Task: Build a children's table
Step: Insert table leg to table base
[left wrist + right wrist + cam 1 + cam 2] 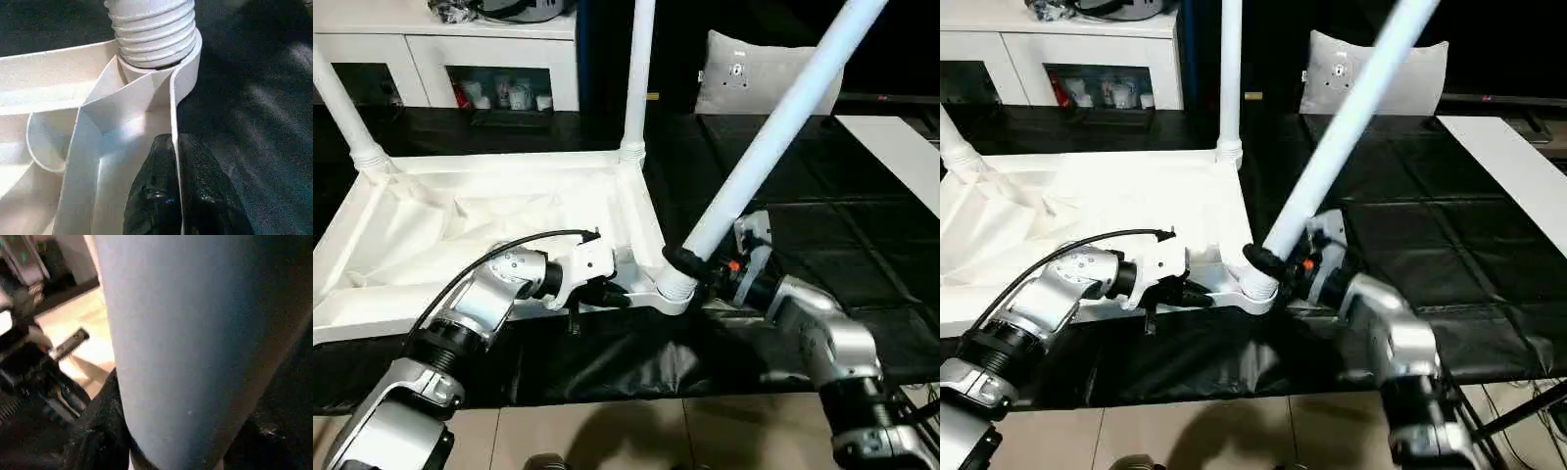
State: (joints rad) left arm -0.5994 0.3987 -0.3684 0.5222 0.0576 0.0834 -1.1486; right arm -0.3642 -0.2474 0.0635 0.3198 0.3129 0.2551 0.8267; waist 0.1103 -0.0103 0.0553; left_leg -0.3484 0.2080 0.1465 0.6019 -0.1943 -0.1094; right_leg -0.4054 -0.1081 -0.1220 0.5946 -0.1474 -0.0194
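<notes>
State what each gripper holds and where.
The left gripper pinches the table top's side wall near the corner socket. The right gripper clasps the tilted leg near its threaded base.

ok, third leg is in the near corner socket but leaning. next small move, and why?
Probably tip the leaning leg upright with the right gripper before turning it further. Its threaded end sits crooked in the near corner socket, while the two far legs stand straight. The left gripper, clamped on the tabletop rim, braces it.
</notes>
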